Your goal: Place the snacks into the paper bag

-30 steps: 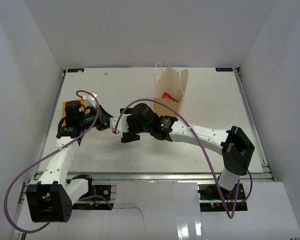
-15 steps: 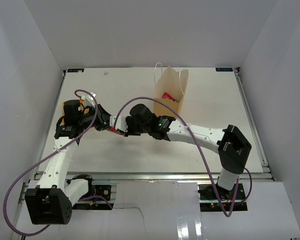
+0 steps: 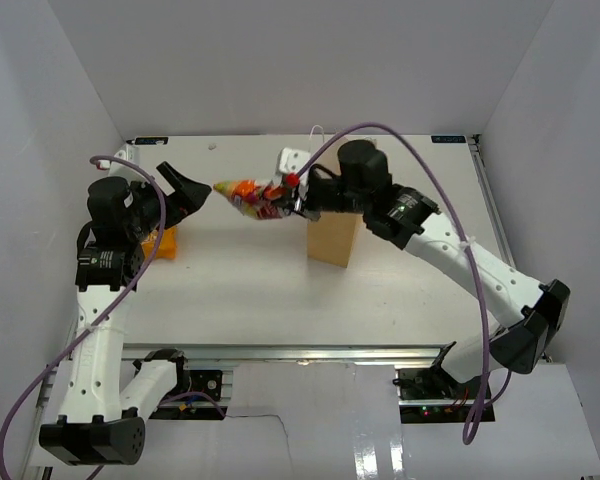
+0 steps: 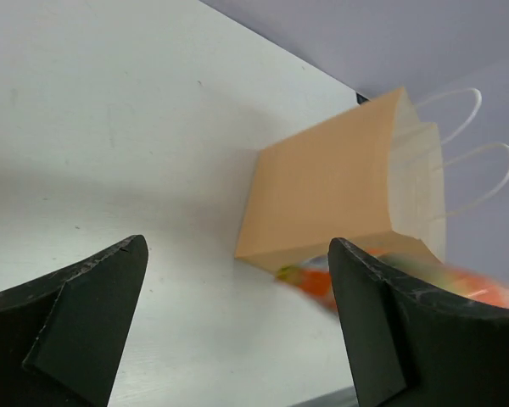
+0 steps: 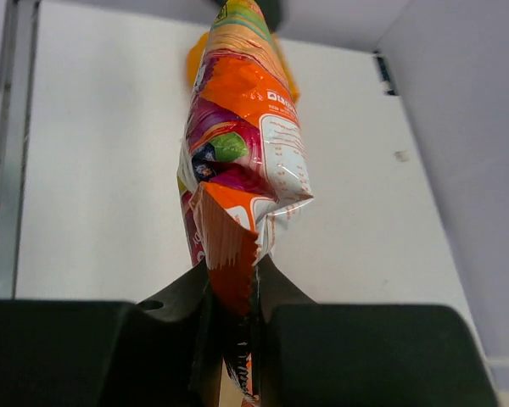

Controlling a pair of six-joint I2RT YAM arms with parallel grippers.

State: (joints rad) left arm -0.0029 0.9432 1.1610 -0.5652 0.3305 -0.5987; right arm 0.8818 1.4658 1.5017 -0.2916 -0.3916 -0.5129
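Observation:
An orange and pink foil snack packet hangs in the air just left of the paper bag. My right gripper is shut on the packet's crimped end, and the right wrist view shows the packet pinched between the jaws. The left gripper stands open a little to the packet's left, touching nothing. From the left wrist, the open fingers frame the tan bag and the blurred packet. My right arm hides the bag's mouth.
Another orange snack packet lies on the table at the left, under my left arm. White walls close in the table on three sides. The bag's thin white handles stick up from its rim.
The packet passed from the left gripper to the right one. The left gripper opened and drew back up and left. The right arm lifted the packet up beside the bag.

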